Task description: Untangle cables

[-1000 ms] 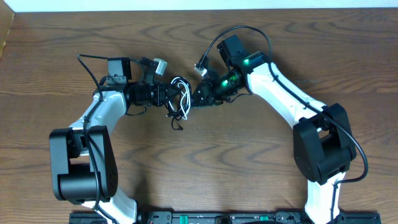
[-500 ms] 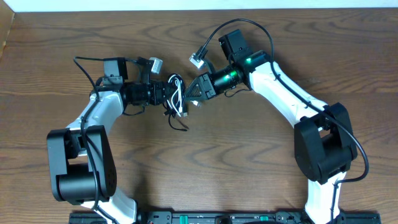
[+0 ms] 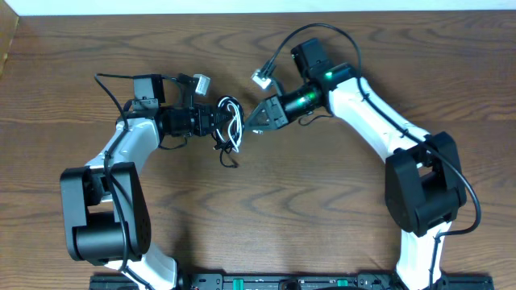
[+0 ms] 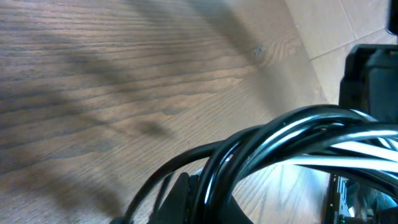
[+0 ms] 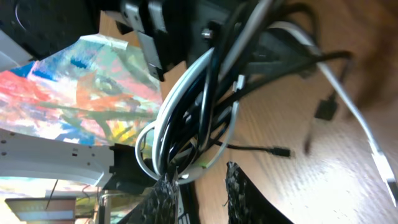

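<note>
**Two Arms Meet Over a Knot of Cords at Mid-Table**

The cables, a bundle of thin black and white loops, hang between the two arms above the wooden table. Its long axis runs from the far side toward the near edge in the overhead view, and a black tail trails off the near end. The left gripper holds the bundle from the side. Its own camera is so close that strands cross the lower right of the frame and hide the fingers. The right gripper noses in from the opposite side. In the right wrist view its textured fingers stand a narrow gap apart, with the loops ending at one tip. Whether any strand is pinched there is not clear. A small black plug points away from the bundle, and a white cord runs out of frame.
</note>
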### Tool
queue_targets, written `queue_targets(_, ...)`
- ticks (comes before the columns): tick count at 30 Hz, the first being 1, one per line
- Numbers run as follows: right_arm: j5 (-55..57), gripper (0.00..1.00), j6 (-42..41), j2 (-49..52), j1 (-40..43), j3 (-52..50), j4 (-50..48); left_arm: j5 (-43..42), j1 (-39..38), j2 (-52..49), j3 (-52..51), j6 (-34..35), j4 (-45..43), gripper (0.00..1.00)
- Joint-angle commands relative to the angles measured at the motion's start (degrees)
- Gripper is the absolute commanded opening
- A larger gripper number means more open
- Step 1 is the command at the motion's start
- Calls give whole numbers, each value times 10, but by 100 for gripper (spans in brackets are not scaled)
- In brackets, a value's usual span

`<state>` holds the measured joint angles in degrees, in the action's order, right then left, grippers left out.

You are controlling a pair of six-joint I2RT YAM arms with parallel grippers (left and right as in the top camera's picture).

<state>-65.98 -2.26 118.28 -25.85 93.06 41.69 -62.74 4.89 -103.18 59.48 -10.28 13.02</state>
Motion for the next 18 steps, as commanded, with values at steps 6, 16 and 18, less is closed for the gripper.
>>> queue_targets(6, 22, 22, 56, 2, 7, -2, 24, -95, 17, 6, -7, -21, -1, 7)
queue_targets(16, 48, 20, 24, 2, 0, -2, -28, -152, 17, 6, -7, -78, 10, 7)
queue_targets(18, 47, 21, 9, 2, 0, -2, -41, -153, 17, 6, -7, -81, 12, 8)
